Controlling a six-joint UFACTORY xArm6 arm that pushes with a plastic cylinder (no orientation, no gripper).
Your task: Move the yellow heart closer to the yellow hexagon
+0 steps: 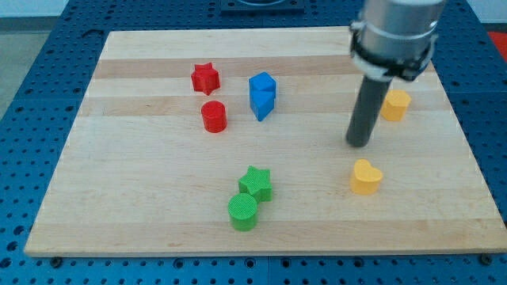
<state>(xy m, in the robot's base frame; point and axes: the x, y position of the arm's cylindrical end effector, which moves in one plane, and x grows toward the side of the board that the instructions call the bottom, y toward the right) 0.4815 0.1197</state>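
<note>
The yellow heart lies on the wooden board at the view's lower right. The yellow hexagon sits above it, toward the view's upper right, partly behind the rod. My tip rests on the board between them, just above the heart and to the lower left of the hexagon, touching neither.
A red star and a red cylinder lie at the upper left of centre. A blue block stands to their right. A green star and a green cylinder touch at the bottom centre. The board's edge runs down the right.
</note>
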